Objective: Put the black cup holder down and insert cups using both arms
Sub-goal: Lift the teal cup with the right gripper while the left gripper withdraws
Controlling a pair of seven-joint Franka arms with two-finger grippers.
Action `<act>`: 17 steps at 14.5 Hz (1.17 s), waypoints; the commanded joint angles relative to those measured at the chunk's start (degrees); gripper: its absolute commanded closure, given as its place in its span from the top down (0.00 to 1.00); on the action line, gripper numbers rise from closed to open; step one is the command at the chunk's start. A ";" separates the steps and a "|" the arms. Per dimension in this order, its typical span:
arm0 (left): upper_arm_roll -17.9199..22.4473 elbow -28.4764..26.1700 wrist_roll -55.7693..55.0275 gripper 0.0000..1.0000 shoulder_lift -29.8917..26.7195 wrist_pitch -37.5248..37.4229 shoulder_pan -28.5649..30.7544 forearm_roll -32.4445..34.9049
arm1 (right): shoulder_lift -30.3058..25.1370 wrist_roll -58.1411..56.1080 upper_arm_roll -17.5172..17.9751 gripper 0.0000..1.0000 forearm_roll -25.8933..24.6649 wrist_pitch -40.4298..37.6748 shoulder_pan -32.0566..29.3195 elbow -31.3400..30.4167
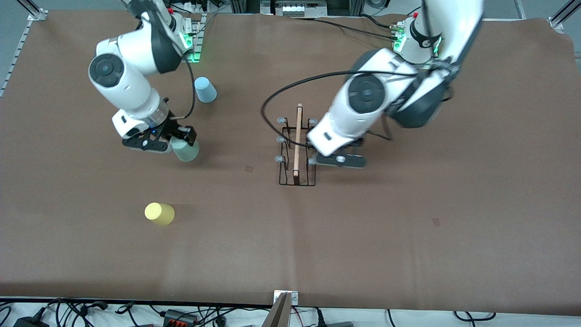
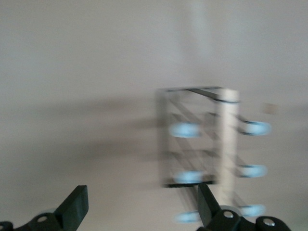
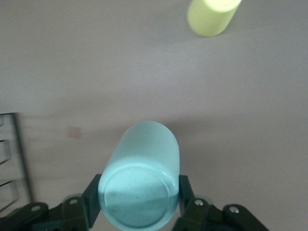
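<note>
Front view shows the thin black wire cup holder [image 1: 297,150] with its light wooden rod handle [image 1: 298,138] standing upright on the brown tabletop [image 1: 408,236], near the middle. The left gripper [image 1: 338,159] sits just beside the holder, toward the left arm's end of the tabletop, apart from the wire. The right gripper [image 1: 174,143] holds the pale green tapered plastic cup [image 1: 185,150] toward the right arm's end. The light blue plastic cup [image 1: 205,89] stands farther from the front camera than the green cup; the yellow plastic cup [image 1: 159,213] lies nearer to it.

Left wrist view adds what the front view hides under the arm: the fingers [image 2: 74,208] stand wide apart with nothing between them, and the holder [image 2: 202,144] with its pale pegs appears blurred past them.

Right wrist view shows the fingers [image 3: 186,191] clamped against both sides of the green cup [image 3: 142,187], its closed base facing the camera. The yellow cup [image 3: 211,14] and an edge of the wire holder [image 3: 17,159] are also visible.
</note>
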 commanded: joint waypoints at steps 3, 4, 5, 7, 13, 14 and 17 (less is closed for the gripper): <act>-0.27 -1.53 17.15 1.00 -8.01 -9.73 13.31 4.02 | -1.97 20.29 10.08 0.24 7.23 -1.73 2.19 4.38; -0.45 -1.62 19.88 1.00 -9.32 -11.14 16.04 3.93 | -1.71 25.48 11.92 0.24 7.15 -1.55 3.24 4.82; -0.54 -1.62 22.78 1.00 -10.21 -12.63 18.67 3.84 | -0.66 29.88 13.59 0.24 6.63 -1.37 5.08 5.78; -0.28 -1.62 28.93 1.00 -11.61 -15.97 22.90 3.23 | 2.15 37.62 14.66 0.24 5.22 0.38 9.73 7.46; 20.17 -9.49 30.54 1.00 -21.27 -7.93 13.53 -6.61 | 8.58 46.89 14.66 0.24 -3.31 4.26 14.15 7.55; 21.25 -13.10 30.71 1.00 -24.34 -5.47 12.30 -6.44 | 8.93 46.80 14.66 0.24 -3.66 4.69 14.15 7.55; 22.13 -17.96 30.01 1.00 -29.28 -2.45 9.14 -6.09 | 10.68 46.88 14.58 0.24 -4.37 8.02 14.15 7.55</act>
